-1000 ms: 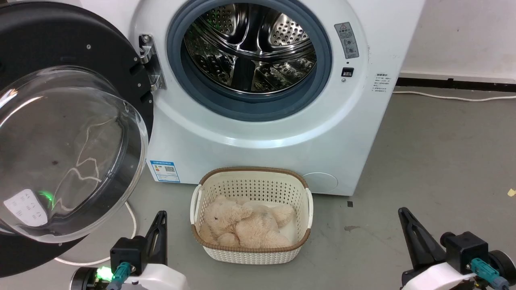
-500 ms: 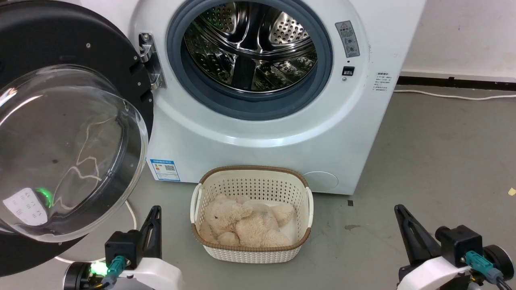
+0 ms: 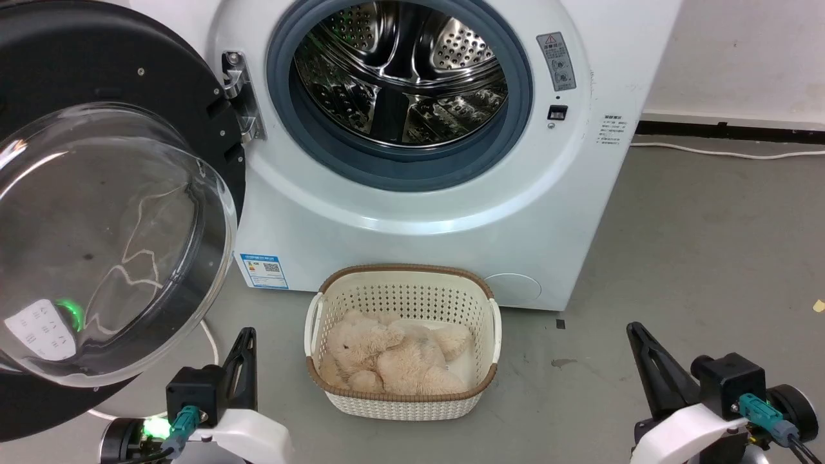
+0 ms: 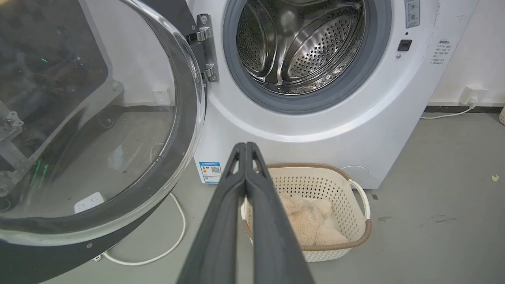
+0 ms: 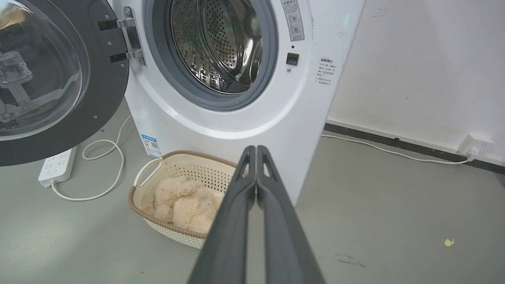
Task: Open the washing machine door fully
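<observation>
We see the washing machine door (image 3: 109, 245) swung wide to the left of the washing machine (image 3: 412, 212), hanging from its hinge (image 3: 240, 96) beside the drum opening (image 3: 399, 77). Our left gripper (image 3: 247, 335) and right gripper (image 3: 635, 330) sit low over the floor (image 3: 709, 258), jaws pressed together, holding nothing.

A smooth grey floor (image 3: 709, 225) spread under even, flat light, marked by a few dark scuffs (image 5: 347, 260) and one small yellowish scrap (image 5: 447, 242). Behind it rose a plain white wall (image 5: 414, 59) with faint smudges, edged at its foot by a black skirting strip (image 3: 728, 132). A thin white cable (image 3: 709, 154) ran just in front of that strip to a white socket box (image 5: 473, 142), and well apart from it a white power strip (image 5: 55, 165) lay flat on the floor with its lead (image 5: 103, 193) in loose loops.
</observation>
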Robot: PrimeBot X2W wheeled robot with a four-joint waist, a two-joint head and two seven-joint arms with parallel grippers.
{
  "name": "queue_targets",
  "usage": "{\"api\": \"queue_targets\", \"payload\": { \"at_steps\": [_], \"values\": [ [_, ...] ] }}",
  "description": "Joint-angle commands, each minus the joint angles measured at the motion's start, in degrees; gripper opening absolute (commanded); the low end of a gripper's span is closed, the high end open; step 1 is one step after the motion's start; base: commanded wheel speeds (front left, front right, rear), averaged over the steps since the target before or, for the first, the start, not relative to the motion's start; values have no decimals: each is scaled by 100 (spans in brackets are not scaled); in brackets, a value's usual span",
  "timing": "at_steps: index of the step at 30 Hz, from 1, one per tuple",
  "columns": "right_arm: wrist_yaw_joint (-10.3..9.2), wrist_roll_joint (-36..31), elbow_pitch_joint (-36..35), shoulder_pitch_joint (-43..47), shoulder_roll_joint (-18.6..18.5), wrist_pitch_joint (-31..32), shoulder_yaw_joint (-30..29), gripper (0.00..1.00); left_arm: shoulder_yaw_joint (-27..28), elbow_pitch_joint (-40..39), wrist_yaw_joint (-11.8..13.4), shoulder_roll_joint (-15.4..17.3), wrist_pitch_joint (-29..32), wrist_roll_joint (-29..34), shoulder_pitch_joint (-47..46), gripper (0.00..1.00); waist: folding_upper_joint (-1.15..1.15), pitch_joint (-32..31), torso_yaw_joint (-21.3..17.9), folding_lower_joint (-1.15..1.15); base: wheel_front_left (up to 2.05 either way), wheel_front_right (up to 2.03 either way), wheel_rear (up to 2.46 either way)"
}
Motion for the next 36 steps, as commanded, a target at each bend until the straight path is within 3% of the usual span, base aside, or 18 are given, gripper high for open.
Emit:
{"api": "queue_targets", "payload": {
  "at_steps": [1,36],
  "values": [
    [5,-43,17,-66,33,4,1,0,10,-21,-32,2,2,51,-90,0,0,0,0,0,0,0,0],
    [5,-43,17,-66,33,4,1,0,10,-21,-32,2,2,51,-90,0,0,0,0,0,0,0,0]
  ]
}}
